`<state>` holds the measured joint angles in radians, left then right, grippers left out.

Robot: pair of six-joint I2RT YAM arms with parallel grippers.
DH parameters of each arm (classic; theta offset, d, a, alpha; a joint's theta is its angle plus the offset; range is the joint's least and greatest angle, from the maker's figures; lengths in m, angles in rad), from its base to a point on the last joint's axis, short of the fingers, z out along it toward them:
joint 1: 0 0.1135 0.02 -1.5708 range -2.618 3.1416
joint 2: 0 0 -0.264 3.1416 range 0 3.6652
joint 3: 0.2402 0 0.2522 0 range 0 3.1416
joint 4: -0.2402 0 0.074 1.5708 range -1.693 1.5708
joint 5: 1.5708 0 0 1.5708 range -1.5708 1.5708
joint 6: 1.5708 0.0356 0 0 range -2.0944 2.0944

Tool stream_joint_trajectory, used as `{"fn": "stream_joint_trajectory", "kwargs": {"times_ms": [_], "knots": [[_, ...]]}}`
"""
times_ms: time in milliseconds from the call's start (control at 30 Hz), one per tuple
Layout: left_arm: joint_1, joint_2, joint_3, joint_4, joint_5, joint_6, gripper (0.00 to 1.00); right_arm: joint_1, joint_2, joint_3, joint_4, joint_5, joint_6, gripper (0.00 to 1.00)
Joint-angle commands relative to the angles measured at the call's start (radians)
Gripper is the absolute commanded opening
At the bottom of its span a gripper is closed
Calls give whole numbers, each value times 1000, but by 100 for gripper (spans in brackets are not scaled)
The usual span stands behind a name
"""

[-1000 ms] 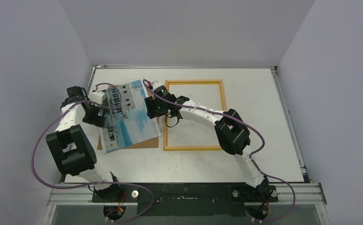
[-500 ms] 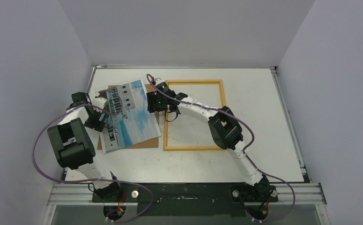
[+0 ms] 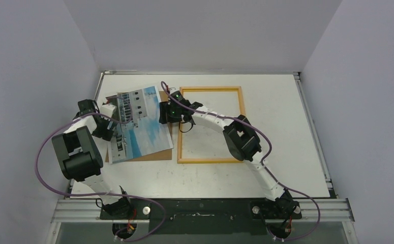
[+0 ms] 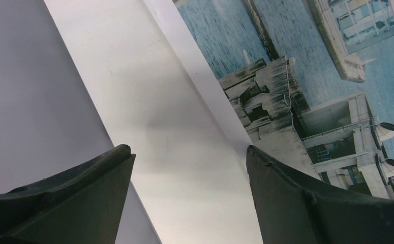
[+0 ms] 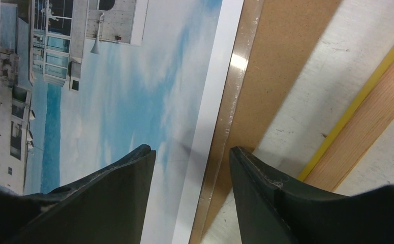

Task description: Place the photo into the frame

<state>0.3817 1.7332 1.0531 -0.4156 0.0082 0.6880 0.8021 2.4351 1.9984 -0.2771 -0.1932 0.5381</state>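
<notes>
The photo (image 3: 136, 124), a print of a white building, sky and water, lies face up and slightly skewed on the left half of the table. To its right lies the frame (image 3: 211, 89), wood-coloured side up. My left gripper (image 3: 109, 125) is open at the photo's left edge. In the left wrist view its fingers (image 4: 188, 148) hold nothing: bare table shows between them, and the right finger is over the photo's (image 4: 306, 76) white border. My right gripper (image 3: 163, 113) is open at the photo's right edge. Its fingers (image 5: 190, 148) straddle the photo's (image 5: 133, 86) white margin. The frame (image 5: 383, 132) shows a yellow rim.
A brown fibreboard backing panel (image 3: 154, 153) lies under the photo and sticks out at its right and bottom; its edge (image 5: 281, 56) runs beside my right fingers. Grey enclosure walls stand close on the left, right and back. The table's left rim (image 3: 97, 94) is near my left wrist.
The left arm has come down slightly and its jaws have narrowed a little. The right gripper has moved down slightly at the photo's right edge.
</notes>
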Motion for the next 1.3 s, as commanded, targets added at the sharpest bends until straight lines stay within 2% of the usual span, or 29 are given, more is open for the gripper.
{"fn": "stream_joint_trajectory", "kwargs": {"times_ms": [0, 467, 967, 1067, 1200, 1267], "knots": [[5, 43, -24, 47, 11, -14, 80, -7, -6, -22, 66, -52, 50, 56], [-7, 49, -46, 62, 32, -21, 80, -7, -44, -145, 208, -179, 181, 55], [-24, 46, -73, 80, 67, -28, 80, -1, -113, -309, 522, -303, 411, 53], [-29, 44, -70, 76, 64, -29, 80, 4, -145, -292, 445, -243, 340, 53], [-26, 20, -37, 15, 94, -22, 80, 15, -181, -229, 192, -55, 187, 54], [-26, 4, -20, -20, 115, -15, 81, 22, -188, -211, 118, 36, 151, 54]]}}
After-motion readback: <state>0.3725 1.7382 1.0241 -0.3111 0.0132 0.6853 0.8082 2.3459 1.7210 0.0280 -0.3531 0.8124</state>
